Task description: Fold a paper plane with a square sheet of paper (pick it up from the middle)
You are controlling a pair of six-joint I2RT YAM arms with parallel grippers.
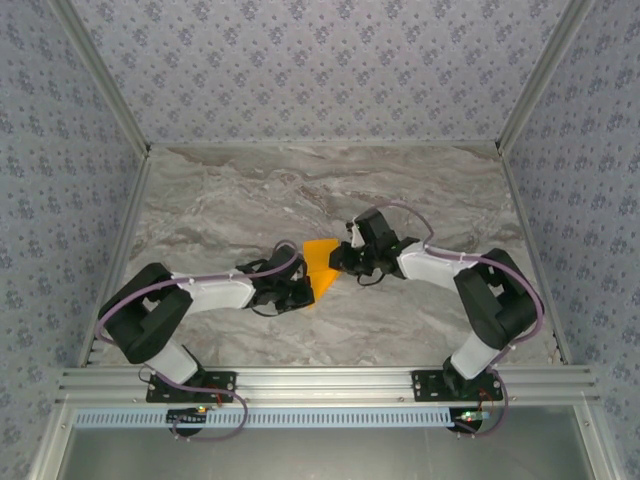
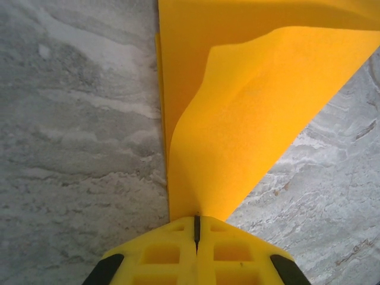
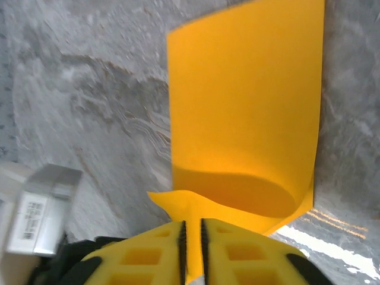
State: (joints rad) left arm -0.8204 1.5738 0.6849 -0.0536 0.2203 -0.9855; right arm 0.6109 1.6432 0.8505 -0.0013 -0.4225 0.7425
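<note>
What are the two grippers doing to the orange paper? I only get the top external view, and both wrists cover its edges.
Observer: In the left wrist view, the left gripper is shut on the orange paper, which emerges right at the grip.
Operator: And the right one?
Observer: The right gripper is still closing on an edge; the sheet bulges into a curl just above the fingers.
Operator: Is the paper flat or doubled?
Observer: Doubled. The left wrist view shows a loose upper layer arching over a lower one.
</note>
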